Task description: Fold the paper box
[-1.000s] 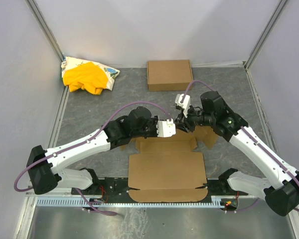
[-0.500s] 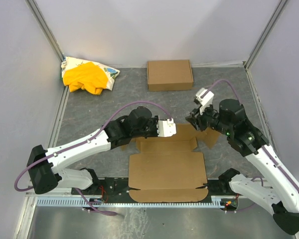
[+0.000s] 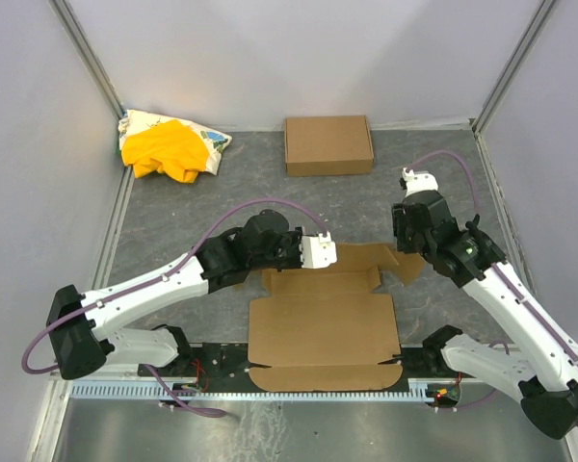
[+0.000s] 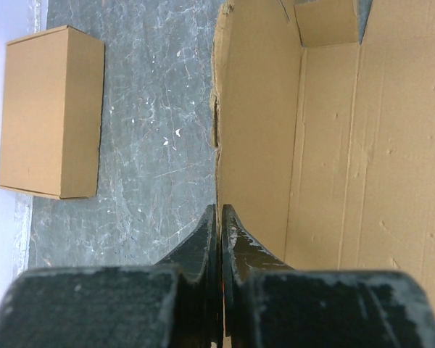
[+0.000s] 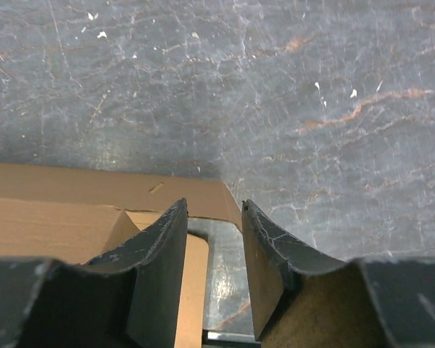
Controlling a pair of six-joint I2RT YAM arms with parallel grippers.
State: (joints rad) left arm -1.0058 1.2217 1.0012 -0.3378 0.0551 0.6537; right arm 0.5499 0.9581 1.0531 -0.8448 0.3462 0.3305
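Observation:
The paper box (image 3: 323,332) lies as a wide brown sheet at the near middle, with its far panel raised. My left gripper (image 3: 329,256) is shut on the top edge of that raised panel. In the left wrist view the panel's edge runs between the closed fingertips (image 4: 219,217), with the box's inside (image 4: 362,145) to the right. My right gripper (image 3: 403,239) is open and empty just above the box's right side flap (image 3: 406,266). In the right wrist view the flap (image 5: 72,196) lies below the open gripper (image 5: 214,210).
Another neat shallow brown carton (image 3: 328,144) lies at the back middle and also shows in the left wrist view (image 4: 51,112). A yellow cloth bundle (image 3: 169,144) sits in the back left corner. Grey walls close in the dark stone table (image 3: 173,212).
My right arm has swung right, away from the middle of the raised panel, and now hovers over the right side flap. My left gripper has kept its hold and barely moved.

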